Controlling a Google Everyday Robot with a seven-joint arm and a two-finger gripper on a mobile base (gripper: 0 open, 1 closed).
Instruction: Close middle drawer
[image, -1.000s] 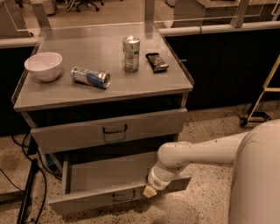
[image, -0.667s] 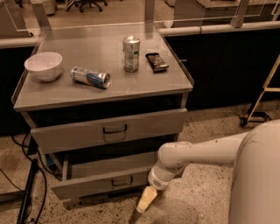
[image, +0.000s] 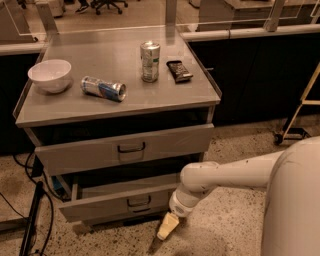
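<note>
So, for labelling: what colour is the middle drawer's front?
The middle drawer is grey, in the camera view; the gripper hangs low beside its front.

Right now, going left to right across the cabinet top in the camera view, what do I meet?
White bowl, can lying on its side, upright can, dark packet. The gripper hangs just below the middle drawer front.

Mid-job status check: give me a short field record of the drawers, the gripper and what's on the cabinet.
middle drawer: partly out, not flush with the cabinet
top drawer: slightly forward too
gripper: low, under the middle drawer's right end, pointing at the floor; contact with the front unclear
cabinet top: white bowl, lying can, upright can, dark bar
task: not yet done
</note>
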